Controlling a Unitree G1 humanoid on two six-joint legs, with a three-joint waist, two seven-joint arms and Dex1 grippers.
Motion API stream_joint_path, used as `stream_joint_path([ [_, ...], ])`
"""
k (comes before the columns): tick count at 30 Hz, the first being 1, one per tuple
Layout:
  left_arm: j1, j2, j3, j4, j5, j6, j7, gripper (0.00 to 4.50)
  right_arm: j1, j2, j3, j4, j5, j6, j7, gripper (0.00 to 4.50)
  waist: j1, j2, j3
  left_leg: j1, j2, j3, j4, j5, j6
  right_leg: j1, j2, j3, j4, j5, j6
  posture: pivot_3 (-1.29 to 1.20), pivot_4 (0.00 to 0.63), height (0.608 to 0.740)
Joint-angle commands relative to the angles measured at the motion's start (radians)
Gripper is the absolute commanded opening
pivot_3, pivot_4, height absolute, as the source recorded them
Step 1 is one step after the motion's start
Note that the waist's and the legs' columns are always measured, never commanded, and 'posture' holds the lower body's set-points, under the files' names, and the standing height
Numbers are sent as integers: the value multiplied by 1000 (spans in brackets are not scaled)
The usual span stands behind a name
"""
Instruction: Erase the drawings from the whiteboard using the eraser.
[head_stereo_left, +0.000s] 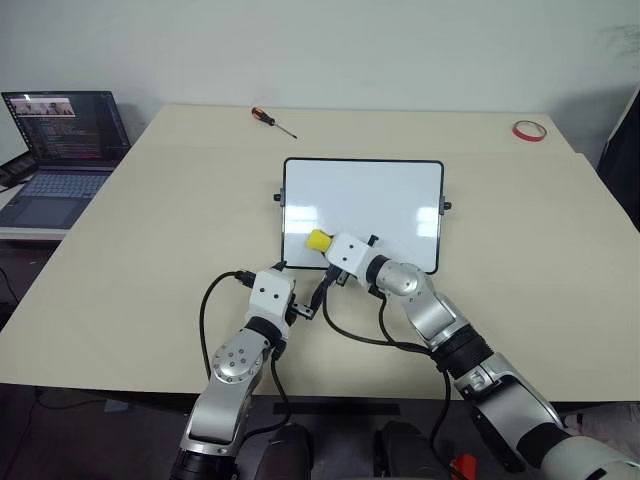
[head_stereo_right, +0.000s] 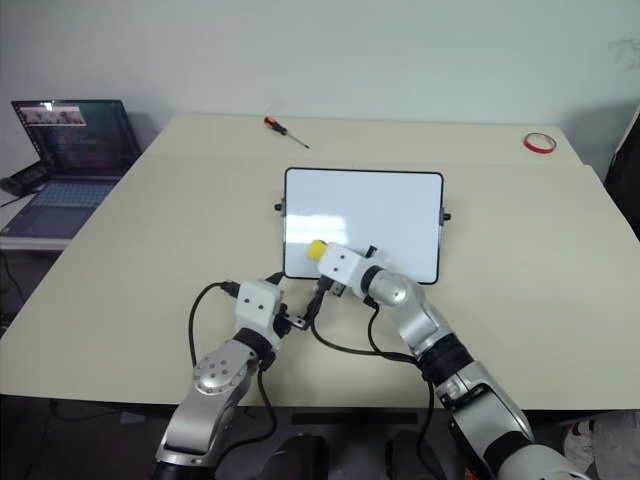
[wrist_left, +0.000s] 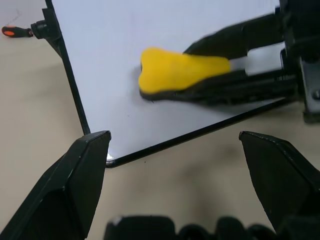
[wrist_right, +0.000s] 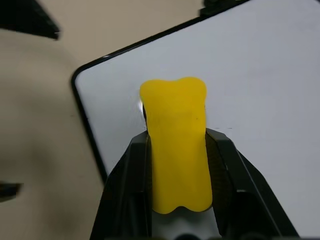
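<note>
at near-left corner of whiteboard (head_stereo_left: 362, 212): right hand (head_stereo_left: 328, 245) clenched on eraser (head_stereo_left: 319, 240), yellow block squeezed between both black fingers, dark underside down, looks pressed on or just above the glossy surface, contact not certain. eraser long axis runs along the fingers, tip pointing toward board's left edge and slightly away from robot. rest of board lies up and to the right of the hand, so any further wipe would likely have to go right and away, not left. no drawings readable on the white surface now, board looks clean in head views and in both wrist views; judged mostly done, small faint marks could be missed.

left hand (head_stereo_left: 305, 300) released, fingers spread wide, nothing between them, hovering over bare tabletop (head_stereo_left: 150, 250) just off the board's near-left corner, close beside right hand. right arm clearly the nearer and working one. left hand not touching frame as far as visible, so board likely unbraced, could slide under a hard push.

further out: screwdriver (head_stereo_left: 272, 120) on far tabletop beyond the board, red tape ring (head_stereo_left: 529, 130) at far right corner, laptop (head_stereo_left: 62, 150) open off to the left on a separate surface. all well apart from board, nothing blocking a wipe path. black cables from both wrists trail across near tabletop, close to each other, minor snag risk.
</note>
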Motion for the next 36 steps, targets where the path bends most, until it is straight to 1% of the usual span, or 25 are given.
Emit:
stream_joint_path([
  [1,-3,-1,-2,-39,-1,-12,-2,4500,3,-3,4,-26,-8,2,25,1144,0,0,0,0,0,0,0,0,0,0,0,0,0,0,0,0,150,740],
  [7,-9,-4,-6,-35,-1,-12,-1,4500,-36,27,-71,2,-6,35,-83,1144,1,0,0,0,0,0,0,0,0,0,0,0,0,0,0,0,150,740],
  [15,-13,-7,-12,-33,0,-11,-2,4500,-67,26,-106,32,-24,41,-190,1144,3,0,0,-1,0,0,0,0,0,0,0,-1,0,0,0,0,150,740],
  [18,-9,-7,-16,-37,-1,-9,-2,4500,-59,17,-107,32,-21,45,-185,1144,3,0,0,-1,0,0,0,0,0,0,0,-1,0,0,0,0,150,740],
  [24,-12,-7,-16,-34,-4,-9,-4,4500,-5,-33,-89,-9,-17,47,-114,1144,6,0,0,-1,-1,-1,0,0,0,1,0,-1,-1,0,0,0,150,740],
  [31,-7,-11,-21,-31,-3,-12,0,4500,114,-130,-84,-117,-22,91,-14,1144,7,0,0,0,-1,-1,0,0,0,2,0,-1,-1,0,0,0,150,740],
  [36,-10,-15,-22,-26,-2,-14,2,4500,146,-160,-89,-158,-22,108,13,1144,7,0,0,1,-1,-2,1,0,0,3,0,-2,-1,0,0,0,150,740],
])
